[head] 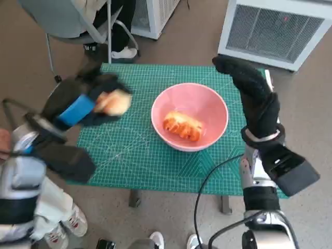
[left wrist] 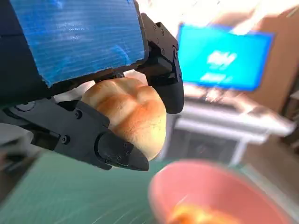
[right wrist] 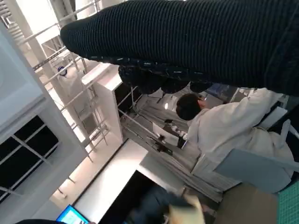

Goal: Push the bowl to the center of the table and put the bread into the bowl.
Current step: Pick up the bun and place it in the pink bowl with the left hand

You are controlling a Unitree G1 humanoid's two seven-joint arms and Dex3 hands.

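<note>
A pink bowl stands near the middle of the green mat, with a reddish glazed bread lying in it. My left hand hovers over the mat's left part and grips a round golden bread roll a short way left of the bowl. The left wrist view shows the roll held between black fingers, above and beside the bowl's rim. My right hand is raised off the mat just right of the bowl, fingers stretched out, holding nothing.
A white grilled appliance stands on the floor beyond the table's right corner. A chair with a seated person's legs is at the far left. A person in white sits in the right wrist view.
</note>
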